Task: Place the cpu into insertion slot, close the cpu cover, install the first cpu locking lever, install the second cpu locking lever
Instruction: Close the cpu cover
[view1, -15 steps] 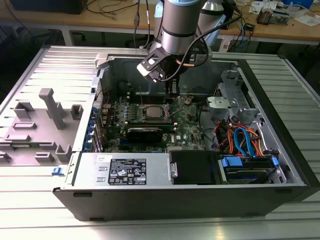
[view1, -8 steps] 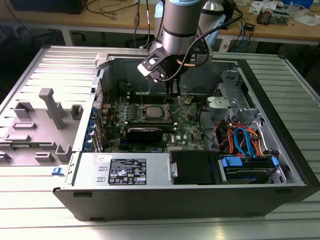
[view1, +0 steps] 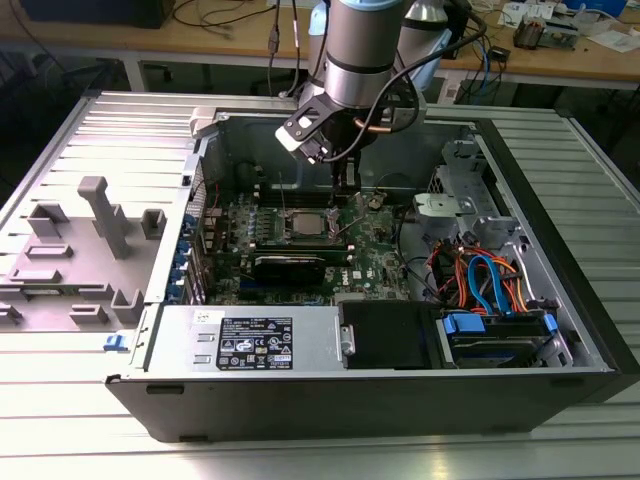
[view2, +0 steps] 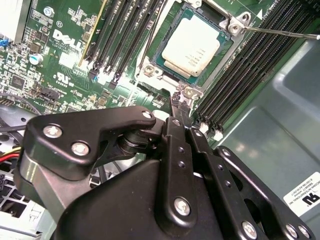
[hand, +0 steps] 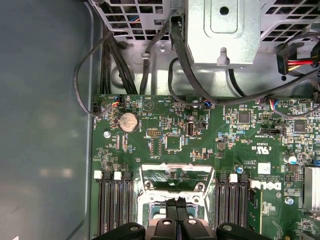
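Note:
The pale silvery cpu (view2: 192, 47) lies flat in the insertion slot (view2: 148, 70), the silver-rimmed socket on the green motherboard (view1: 385, 255). The cpu cover (hand: 176, 168), a thin silver frame with a window, appears tilted up off the socket at its far edge. A thin metal lever rod (view2: 280, 33) sticks out past one socket corner. My gripper (view2: 176, 102) is shut with nothing visibly between its black fingers. Its tips hang just above the socket's near corner, and over the socket's edge in the first wrist view (hand: 176, 202). In the exterior view the gripper (view1: 345, 190) hangs beside the socket (view1: 303, 222).
Long black memory slots (view2: 125, 35) flank the socket on both sides. A long black card (view1: 290, 266) lies in front of it. Coloured cables (view1: 480, 272) and a drive bay (view1: 495, 330) crowd the exterior view's right. The case walls (view1: 400, 150) close in around the board.

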